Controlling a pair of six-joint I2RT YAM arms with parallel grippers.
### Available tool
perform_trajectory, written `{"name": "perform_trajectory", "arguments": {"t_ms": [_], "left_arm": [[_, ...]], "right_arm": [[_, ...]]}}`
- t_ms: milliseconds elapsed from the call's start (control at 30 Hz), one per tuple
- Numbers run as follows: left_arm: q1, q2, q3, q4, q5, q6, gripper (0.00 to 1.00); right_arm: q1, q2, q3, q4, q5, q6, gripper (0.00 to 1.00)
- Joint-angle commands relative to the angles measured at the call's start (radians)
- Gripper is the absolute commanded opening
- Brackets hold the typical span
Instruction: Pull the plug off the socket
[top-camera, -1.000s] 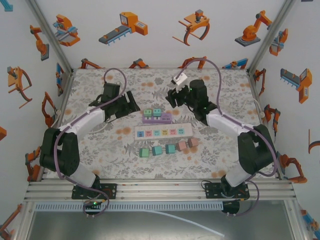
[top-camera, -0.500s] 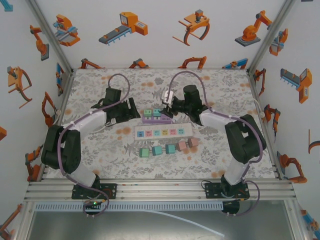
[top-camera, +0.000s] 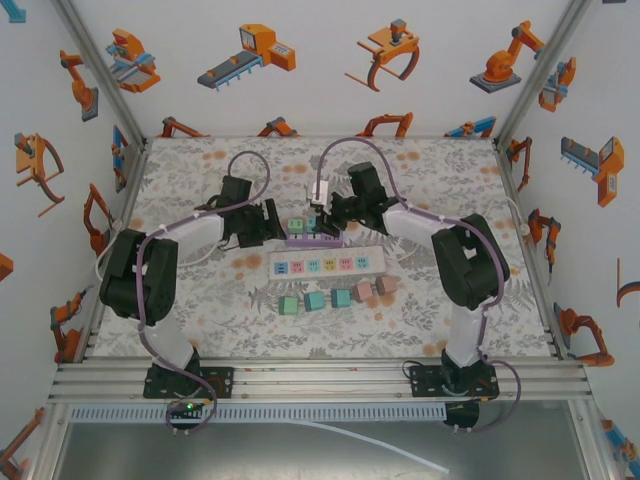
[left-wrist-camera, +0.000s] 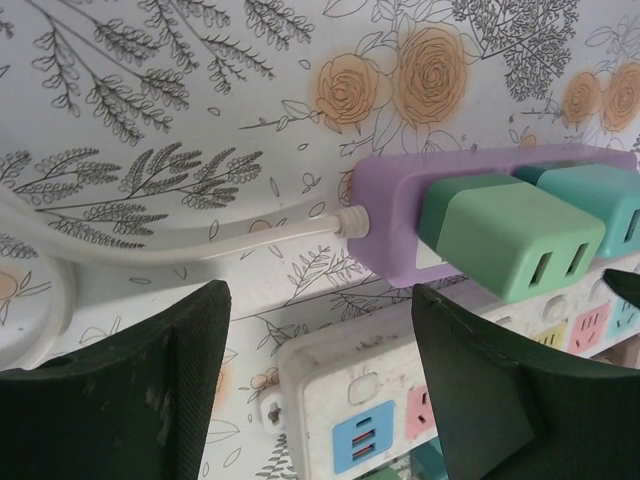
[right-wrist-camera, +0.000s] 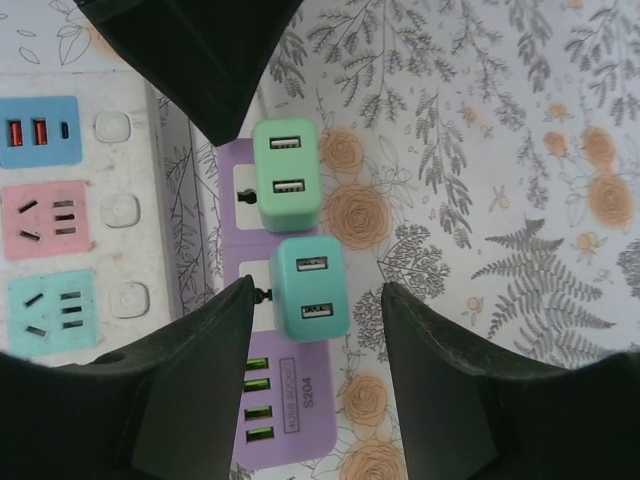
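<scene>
A purple socket strip (top-camera: 312, 238) lies mid-table with a green plug (top-camera: 296, 226) and a teal plug (top-camera: 314, 224) standing in it. My right gripper (right-wrist-camera: 318, 330) hangs open over the strip. Its fingers (right-wrist-camera: 200, 390) straddle the teal plug (right-wrist-camera: 310, 288) with a small gap on each side, and the green plug (right-wrist-camera: 287, 175) sits just beyond. My left gripper (left-wrist-camera: 320, 380) is open and holds nothing, low at the strip's cable end (left-wrist-camera: 390, 235). The green plug (left-wrist-camera: 510, 235) is just ahead of its right finger (left-wrist-camera: 500, 390).
A white power strip (top-camera: 328, 264) lies right in front of the purple one, its end under my left jaws (left-wrist-camera: 370, 400). Several loose coloured plugs (top-camera: 315, 300) stand in a row nearer me. A white cable (left-wrist-camera: 200, 240) runs left from the purple strip. Walls enclose the table.
Both arms have swung inward to the purple strip. The right gripper came down from the back and moved left over the plugs, its jaws narrowing slightly. The left gripper slid right.
</scene>
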Motion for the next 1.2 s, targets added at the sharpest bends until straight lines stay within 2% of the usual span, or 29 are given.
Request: {"name": "perform_trajectory", "arguments": {"t_ms": [0, 167, 500, 800, 1167], "left_arm": [[-0.006, 0.021, 0.025, 0.009, 0.022, 0.021, 0.68], [-0.010, 0.034, 0.027, -0.006, -0.008, 0.021, 0.68], [-0.029, 0.069, 0.032, -0.060, -0.102, 0.047, 0.67], [-0.045, 0.093, 0.021, -0.082, -0.141, 0.047, 0.67], [-0.045, 0.088, 0.010, -0.083, -0.165, 0.035, 0.67]], "right_arm": [[0.014, 0.026, 0.058, -0.084, -0.002, -0.024, 0.51], [0.019, 0.052, 0.079, -0.102, -0.008, -0.032, 0.47], [0.023, 0.064, 0.099, -0.106, -0.031, -0.035, 0.33], [0.023, 0.059, 0.132, -0.131, -0.077, -0.034, 0.22], [0.022, 0.027, 0.143, -0.134, -0.070, 0.005, 0.18]]}}
